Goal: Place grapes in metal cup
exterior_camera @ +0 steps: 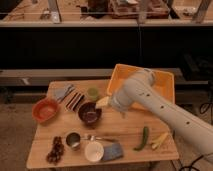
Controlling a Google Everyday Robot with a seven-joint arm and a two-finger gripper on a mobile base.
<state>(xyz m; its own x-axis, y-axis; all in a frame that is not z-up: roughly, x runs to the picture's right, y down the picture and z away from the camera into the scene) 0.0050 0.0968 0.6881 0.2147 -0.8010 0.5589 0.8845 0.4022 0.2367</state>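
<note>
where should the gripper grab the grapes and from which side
Probably pinch the grapes across their narrow middle, coming down from above: the bunch lies flat and long on the table beside the metal cup. The gripper is over mid-table, by the brown bowl.
</note>
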